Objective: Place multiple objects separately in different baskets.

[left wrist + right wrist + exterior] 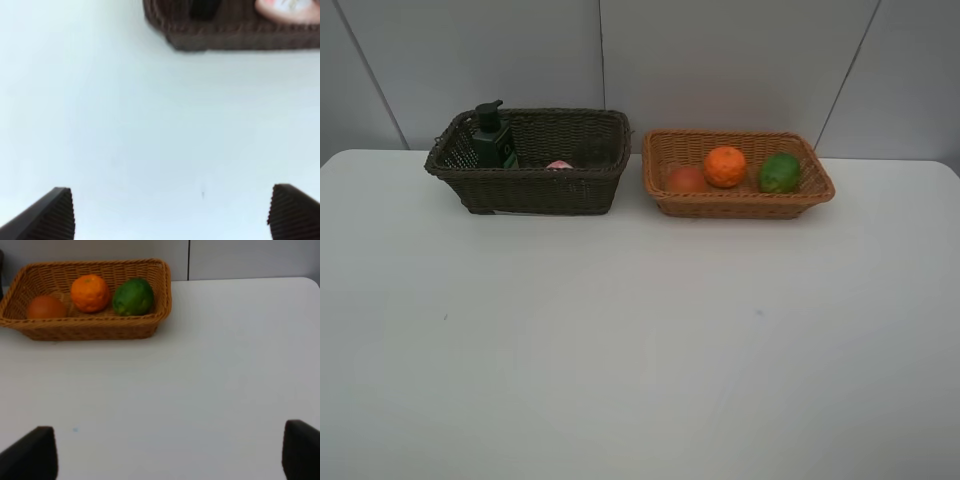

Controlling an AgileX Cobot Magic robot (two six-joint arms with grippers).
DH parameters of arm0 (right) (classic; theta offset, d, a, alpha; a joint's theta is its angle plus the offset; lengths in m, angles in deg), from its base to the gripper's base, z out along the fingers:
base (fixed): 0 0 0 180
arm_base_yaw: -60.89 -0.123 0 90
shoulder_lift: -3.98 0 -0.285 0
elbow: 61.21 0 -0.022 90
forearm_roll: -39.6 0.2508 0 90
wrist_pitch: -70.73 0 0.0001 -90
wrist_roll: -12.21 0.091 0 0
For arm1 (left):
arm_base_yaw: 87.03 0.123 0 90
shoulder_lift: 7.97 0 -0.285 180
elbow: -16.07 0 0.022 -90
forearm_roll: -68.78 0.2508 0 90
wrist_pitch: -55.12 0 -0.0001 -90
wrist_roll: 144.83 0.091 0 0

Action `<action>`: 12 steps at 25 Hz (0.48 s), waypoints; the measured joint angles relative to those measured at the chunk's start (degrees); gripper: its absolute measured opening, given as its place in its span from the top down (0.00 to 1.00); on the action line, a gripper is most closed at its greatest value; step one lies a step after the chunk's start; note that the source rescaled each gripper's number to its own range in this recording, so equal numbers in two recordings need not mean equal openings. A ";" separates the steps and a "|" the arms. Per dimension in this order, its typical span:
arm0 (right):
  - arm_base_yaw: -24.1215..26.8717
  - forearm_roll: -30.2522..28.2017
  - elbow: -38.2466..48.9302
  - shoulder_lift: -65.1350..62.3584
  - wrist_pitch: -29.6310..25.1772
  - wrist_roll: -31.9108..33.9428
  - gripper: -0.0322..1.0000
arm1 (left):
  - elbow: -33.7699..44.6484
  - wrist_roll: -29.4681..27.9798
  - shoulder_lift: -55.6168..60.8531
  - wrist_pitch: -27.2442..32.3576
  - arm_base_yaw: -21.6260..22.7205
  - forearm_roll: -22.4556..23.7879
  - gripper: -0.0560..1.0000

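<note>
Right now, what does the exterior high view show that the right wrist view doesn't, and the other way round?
Only the exterior high view shows the dark brown basket, with the dark green pump bottle standing in it and a bit of something pink beside it. Only the right wrist view shows the right gripper, jaws open and empty over the white table. Both show the light tan basket holding the red-orange fruit, the orange and the green fruit.
</note>
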 joint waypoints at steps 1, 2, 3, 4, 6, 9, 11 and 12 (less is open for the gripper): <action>0.00 0.00 0.00 0.00 0.00 0.00 0.04 | 2.16 0.86 3.93 1.01 0.00 -0.47 0.00; 0.00 0.00 0.00 0.00 0.00 0.00 0.04 | 4.61 1.58 7.83 2.17 0.00 -1.21 0.00; 0.00 0.00 0.00 0.00 0.00 0.00 0.04 | 6.85 2.20 11.01 3.14 0.00 -1.64 0.00; 0.00 0.00 0.00 0.00 0.00 0.00 0.04 | 8.92 2.72 14.79 4.29 0.00 -1.89 0.00; 0.00 0.00 0.00 0.00 0.00 0.00 0.04 | 12.20 3.36 22.28 6.45 0.00 -2.28 0.00; 0.00 0.00 0.00 0.00 0.00 0.00 0.04 | 16.42 3.63 32.51 7.88 0.00 -2.47 0.00; 0.00 0.00 0.00 0.00 0.00 0.00 0.04 | 18.56 3.64 38.50 8.32 0.00 -2.47 0.00; 0.00 0.00 0.00 0.00 0.00 0.00 0.04 | 19.25 3.69 41.47 8.53 0.00 -2.47 0.00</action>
